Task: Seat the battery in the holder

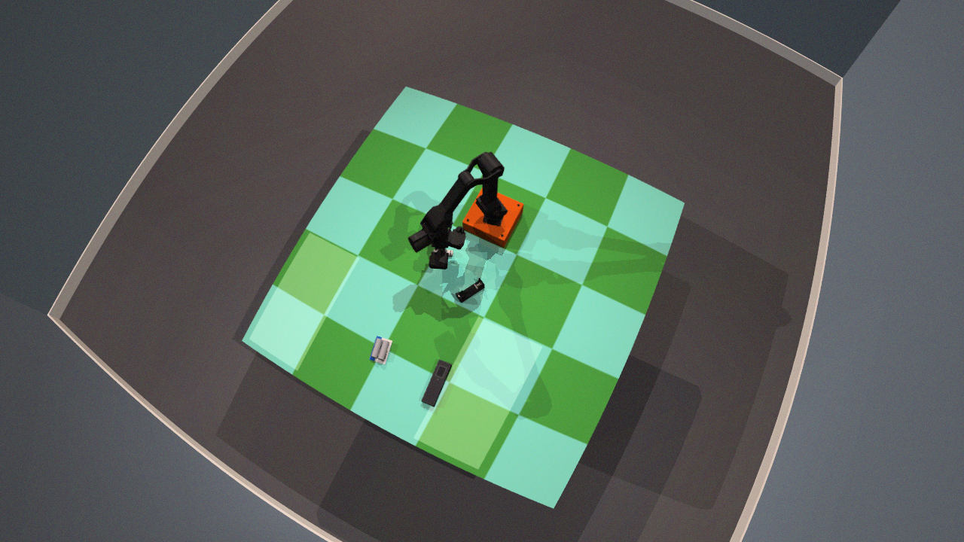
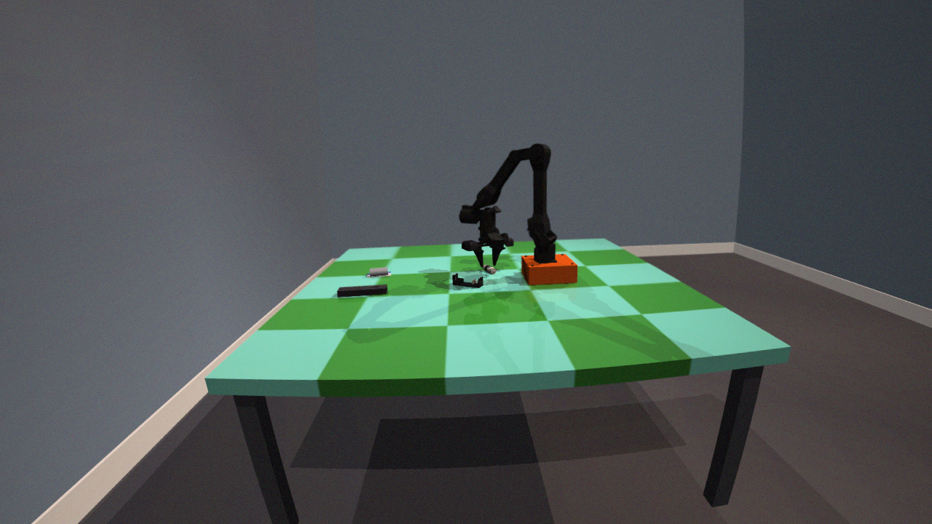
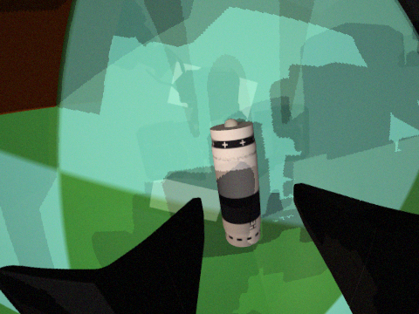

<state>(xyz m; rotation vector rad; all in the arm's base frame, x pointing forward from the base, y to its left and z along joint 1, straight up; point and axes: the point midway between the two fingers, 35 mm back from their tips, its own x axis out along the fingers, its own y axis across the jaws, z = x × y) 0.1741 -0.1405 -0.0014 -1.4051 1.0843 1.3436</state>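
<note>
The white battery (image 1: 449, 253) (image 2: 491, 269) (image 3: 237, 187) with black bands lies on its side on the checkered table. In the wrist view its terminal end points up the frame and its flat end down. My gripper (image 2: 488, 264) (image 3: 248, 199) is open just above the battery, one finger on each side with a gap; contact is not visible. In the top view the gripper partly hides the battery. The black holder (image 1: 466, 292) (image 2: 466, 282) sits apart on the table, with raised ends and no battery in it. It is almost out of the wrist view.
The orange base (image 1: 510, 213) (image 2: 549, 270) of the arm is close to the battery. A dark remote-like bar (image 1: 434, 387) (image 2: 362, 291) and a small tray-like item with two grey cylinders (image 1: 380, 350) (image 2: 378, 272) lie farther out, beyond the holder from the base.
</note>
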